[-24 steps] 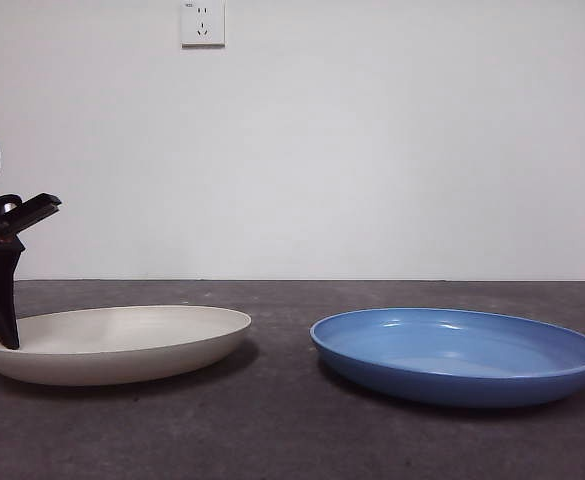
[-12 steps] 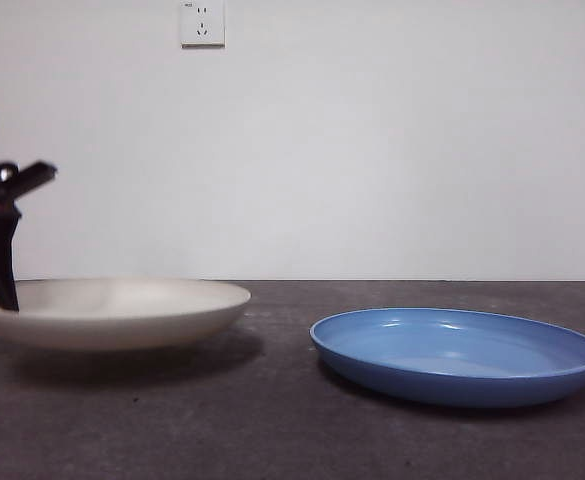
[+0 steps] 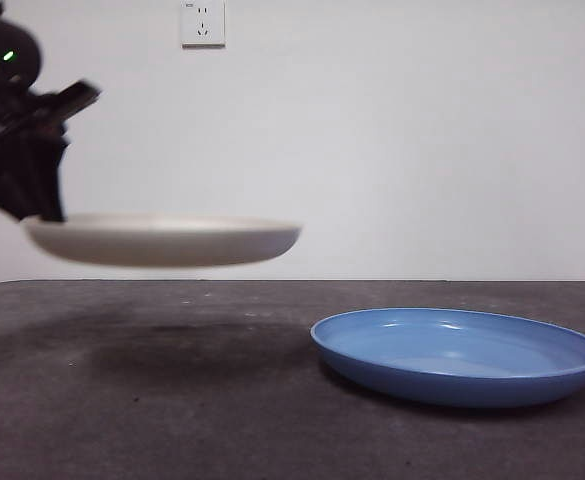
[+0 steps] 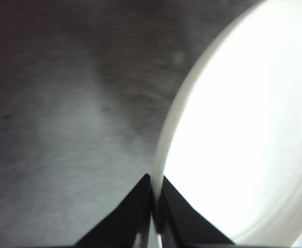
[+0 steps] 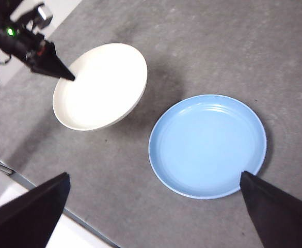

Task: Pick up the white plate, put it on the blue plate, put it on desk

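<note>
Front view: the left tool [image 3: 40,215] pinches the white plate [image 3: 167,240] at its nine o'clock rim, holding it level above the desk [image 3: 222,400], apart from the blue plate [image 3: 459,355] resting at three o'clock.

Left wrist view: jaws clamp the rim.

Right wrist view: the right tool [image 5: 156,201] hangs spread wide, high over both plates.

You are looking at open air under the white plate [image 3: 162,240], which is hanging clear of the desk [image 3: 172,420] at about 9 o'clock in the front view, pinched at its outer rim by the left gripper [image 4: 153,206]. The blue plate [image 3: 458,355] is lying at 4 o'clock with nothing above it. The right gripper [image 5: 156,206] is hanging high overhead, jaws spread wide.
</note>
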Robot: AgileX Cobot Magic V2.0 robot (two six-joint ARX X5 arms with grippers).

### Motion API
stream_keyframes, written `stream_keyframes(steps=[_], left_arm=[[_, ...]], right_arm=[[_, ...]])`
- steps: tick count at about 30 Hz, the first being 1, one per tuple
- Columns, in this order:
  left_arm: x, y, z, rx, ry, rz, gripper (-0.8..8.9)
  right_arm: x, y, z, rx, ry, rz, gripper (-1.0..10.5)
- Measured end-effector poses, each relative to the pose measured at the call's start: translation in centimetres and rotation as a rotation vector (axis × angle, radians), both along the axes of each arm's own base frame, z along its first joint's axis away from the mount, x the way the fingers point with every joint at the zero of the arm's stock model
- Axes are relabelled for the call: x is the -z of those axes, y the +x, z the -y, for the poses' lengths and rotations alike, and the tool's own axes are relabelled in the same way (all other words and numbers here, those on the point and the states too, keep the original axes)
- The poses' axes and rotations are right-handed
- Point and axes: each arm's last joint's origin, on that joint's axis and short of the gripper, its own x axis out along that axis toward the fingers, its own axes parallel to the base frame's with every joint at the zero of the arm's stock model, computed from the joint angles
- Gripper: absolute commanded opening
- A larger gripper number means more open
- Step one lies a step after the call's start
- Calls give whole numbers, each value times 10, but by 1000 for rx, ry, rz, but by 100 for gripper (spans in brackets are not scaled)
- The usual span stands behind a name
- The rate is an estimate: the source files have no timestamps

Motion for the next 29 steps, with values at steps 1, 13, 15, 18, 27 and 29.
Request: stream_keyframes(steps=[1,13,15,18,27,29], left_arm=[[-5,0,8,18,-3,11,14],[-21,-12,82,141,-47,51,14],[-22,-13,95,152,-58,55,14],[-19,-8,114,173,-64,41,14],[7,15,169,229,-57,-17,14],[13,19,180,242,-54,-25,14]], right_arm=[[-2,-3,1,6,-10,13,577],[-6,-14,5,-6,-26,67,577],[-6,-14,5,-8,-29,69,577],[-6,-14,5,-11,-32,72,577],[-5,-14,5,-13,-31,71,577],[-5,-14,5,-13,-32,71,577]])
